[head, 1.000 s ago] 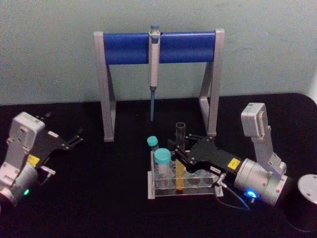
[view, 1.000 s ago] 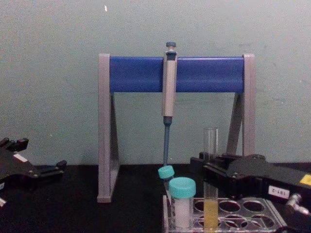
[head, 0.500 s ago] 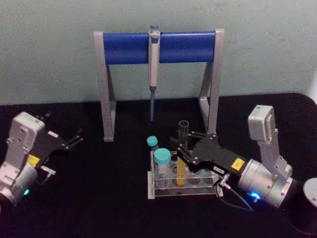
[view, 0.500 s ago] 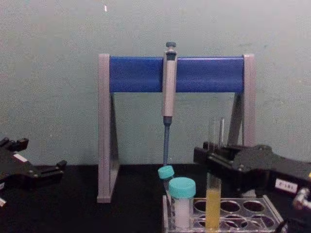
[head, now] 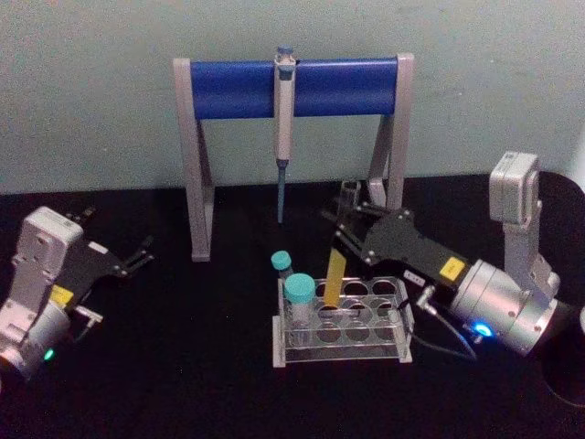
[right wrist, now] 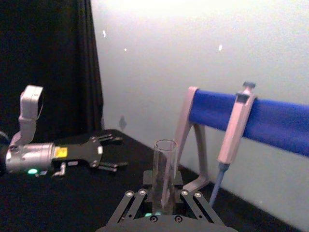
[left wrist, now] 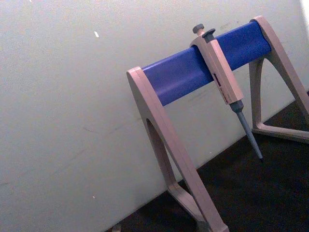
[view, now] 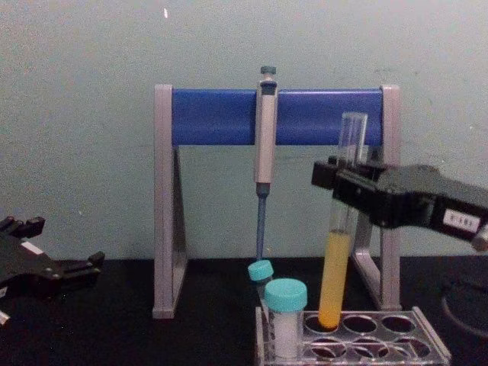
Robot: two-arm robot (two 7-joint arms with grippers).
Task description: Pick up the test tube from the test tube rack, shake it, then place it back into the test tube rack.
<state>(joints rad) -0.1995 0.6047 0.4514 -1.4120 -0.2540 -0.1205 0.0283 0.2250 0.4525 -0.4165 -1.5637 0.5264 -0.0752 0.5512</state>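
1. The left gripper (head: 114,235) sits near the surface's left edge, jaws spread.
2. The test tube rack (head: 340,358) stands mid-surface. The test tube (view: 334,284) leans over it, its lower end at a hole.
3. The right gripper (view: 341,185) jaws pinch the tube's upper part.

Diffuse, even light fills the scene. The pale wall (head: 91,91) is the brightest area, nearly washed out in the right wrist view, and darkens slightly under the stand's blue bar (view: 213,116) in the chest view. The black bench (head: 183,366) swallows light and reads as a flat dark field. The test tube (view: 336,259) shows pale edge highlights; a green lamp (head: 47,353) and a blue lamp (head: 482,327) glow on the arms.
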